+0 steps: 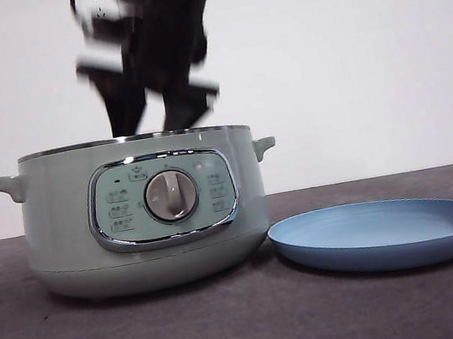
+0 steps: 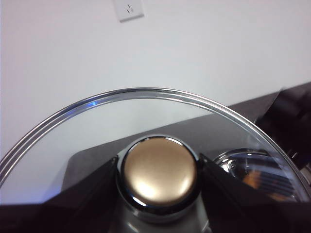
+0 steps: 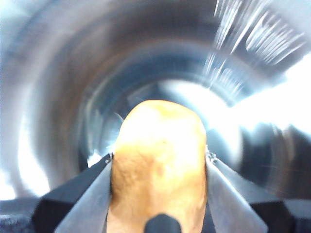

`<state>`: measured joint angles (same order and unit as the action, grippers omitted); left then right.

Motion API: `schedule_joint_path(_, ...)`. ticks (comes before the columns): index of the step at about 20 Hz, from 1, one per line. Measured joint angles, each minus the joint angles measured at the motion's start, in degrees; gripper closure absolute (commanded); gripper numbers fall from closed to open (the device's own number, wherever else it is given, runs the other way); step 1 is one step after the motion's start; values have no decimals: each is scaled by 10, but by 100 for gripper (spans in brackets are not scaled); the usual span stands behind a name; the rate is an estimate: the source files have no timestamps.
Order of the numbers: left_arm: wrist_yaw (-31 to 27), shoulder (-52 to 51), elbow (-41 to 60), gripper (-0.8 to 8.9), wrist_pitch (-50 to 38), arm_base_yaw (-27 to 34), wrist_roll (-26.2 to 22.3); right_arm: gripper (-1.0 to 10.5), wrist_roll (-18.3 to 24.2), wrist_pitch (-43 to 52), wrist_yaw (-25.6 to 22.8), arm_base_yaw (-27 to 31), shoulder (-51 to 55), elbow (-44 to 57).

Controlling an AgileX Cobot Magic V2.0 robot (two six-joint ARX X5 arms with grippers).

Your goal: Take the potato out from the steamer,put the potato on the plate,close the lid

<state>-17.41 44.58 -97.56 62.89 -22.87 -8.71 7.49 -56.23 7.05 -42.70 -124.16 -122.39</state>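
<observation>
Right tool [image 3: 158, 194] w/ potato [image 3: 158, 160], only in wrist view.

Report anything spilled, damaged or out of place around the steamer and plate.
Nothing stands out. The steamer sits upright beside the plate, which is bare, with no spill on the table. The left gripper holds the lid by its knob; the right gripper grips the potato inside the pot. Motion blur only.
</observation>
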Motion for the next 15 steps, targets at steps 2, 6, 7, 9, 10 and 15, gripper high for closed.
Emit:
schedule_joint_path(2,30,38,0,822,-31,0,0,958,17,-10,0,4,92,-1)
schedule_joint_path(6,103,119,0,822,-79,0,-1,958,26,-38,-14,16,223,-3)
schedule_joint_path(7,114,136,0,822,-90,0,0,958,26,-52,-32,19,246,-3)
schedule_joint_path(9,141,163,0,822,-112,0,0,958,26,-95,-78,32,287,-3)
schedule_joint_path(10,158,174,0,822,-123,0,0,958,26,-120,-94,43,302,-3)
schedule_joint_path(15,210,227,0,822,-152,0,0,958,-4,-213,-103,135,321,-1)
